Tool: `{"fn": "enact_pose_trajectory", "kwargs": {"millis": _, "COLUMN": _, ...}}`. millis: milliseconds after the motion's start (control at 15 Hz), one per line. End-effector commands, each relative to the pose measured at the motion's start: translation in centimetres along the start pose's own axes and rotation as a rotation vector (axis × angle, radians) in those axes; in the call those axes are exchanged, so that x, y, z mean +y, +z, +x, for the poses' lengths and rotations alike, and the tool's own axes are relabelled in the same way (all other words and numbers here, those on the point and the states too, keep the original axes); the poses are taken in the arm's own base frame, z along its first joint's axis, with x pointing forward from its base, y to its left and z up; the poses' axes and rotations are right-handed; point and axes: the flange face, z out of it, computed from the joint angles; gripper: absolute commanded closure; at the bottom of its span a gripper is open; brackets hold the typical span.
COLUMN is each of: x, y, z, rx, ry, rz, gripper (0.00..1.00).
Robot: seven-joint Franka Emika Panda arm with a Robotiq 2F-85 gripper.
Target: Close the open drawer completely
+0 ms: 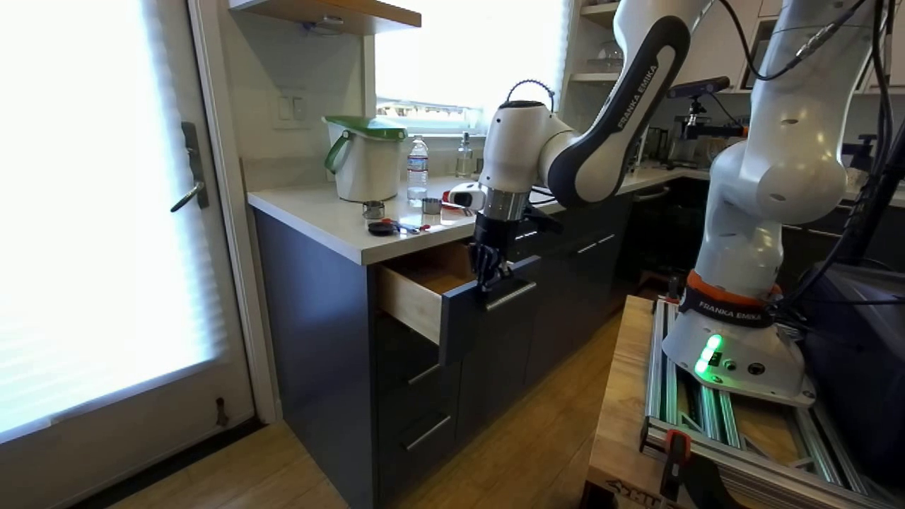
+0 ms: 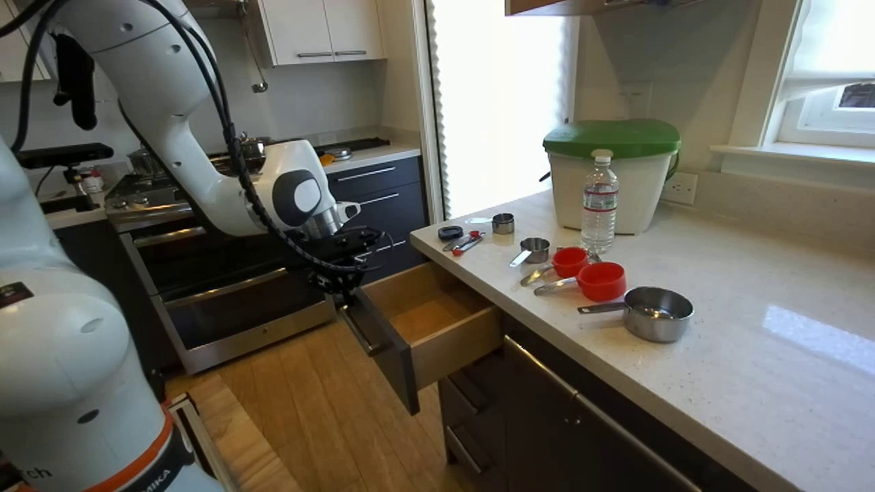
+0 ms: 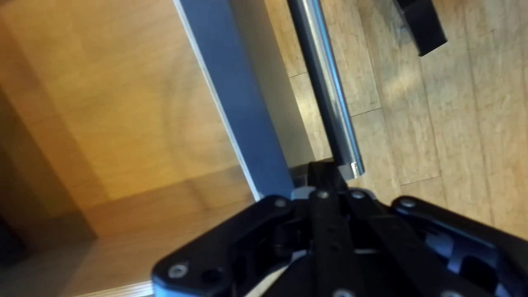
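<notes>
The drawer (image 1: 410, 304) is pulled out under the counter's corner, with light wooden sides and a dark grey front. It also shows in an exterior view (image 2: 454, 345), and its front's top edge crosses the wrist view (image 3: 243, 103). Its inside looks empty. The bar handle (image 3: 326, 90) runs along the front; it shows in both exterior views (image 1: 510, 297) (image 2: 359, 331). My gripper (image 3: 324, 173) is shut, its fingertips together beside the handle's end, by the drawer front. In both exterior views the gripper (image 1: 488, 283) (image 2: 342, 297) points down at the front. Whether it touches is unclear.
Above the drawer, the white counter (image 1: 311, 219) overhangs; it holds measuring cups (image 2: 601, 280), a water bottle (image 2: 600, 205) and a green-lidded bin (image 2: 615, 178). More dark drawer fronts (image 1: 424, 403) lie below. A wooden robot base table (image 1: 615, 396) stands opposite.
</notes>
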Motion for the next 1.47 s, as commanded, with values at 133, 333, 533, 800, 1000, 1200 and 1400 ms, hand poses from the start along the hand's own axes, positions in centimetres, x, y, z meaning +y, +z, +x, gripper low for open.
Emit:
{"fn": "enact_pose_trajectory", "kwargs": {"millis": 133, "x": 2.1, "y": -1.5, "z": -1.1, "rx": 0.068, "ry": 0.187, "rz": -0.152, "gripper": 1.00}}
{"fn": "enact_pose_trajectory", "kwargs": {"millis": 333, "x": 2.7, "y": -0.6, "z": -1.1, "rx": 0.066, "ry": 0.231, "rz": -0.199, "gripper": 1.00}}
{"fn": "enact_pose_trajectory", "kwargs": {"millis": 533, "x": 2.7, "y": -0.5, "z": -1.3, "rx": 0.053, "ry": 0.213, "rz": -0.196, "gripper": 0.99}}
{"fn": "enact_pose_trajectory", "kwargs": {"millis": 800, "x": 2.5, "y": 0.6, "z": -1.2, "rx": 0.036, "ry": 0.209, "rz": -0.179, "gripper": 0.99}}
{"fn": "enact_pose_trajectory", "kwargs": {"millis": 1000, "x": 2.6, "y": 0.7, "z": -1.1, "rx": 0.038, "ry": 0.209, "rz": -0.179, "gripper": 0.99}}
{"fn": "enact_pose_trajectory", "kwargs": {"millis": 1200, "x": 3.1, "y": 0.5, "z": -0.9, "rx": 0.048, "ry": 0.219, "rz": -0.187, "gripper": 1.00}}
{"fn": "enact_pose_trajectory", "kwargs": {"millis": 1400, "x": 4.4, "y": 0.1, "z": -0.5, "rx": 0.064, "ry": 0.244, "rz": -0.217, "gripper": 1.00}}
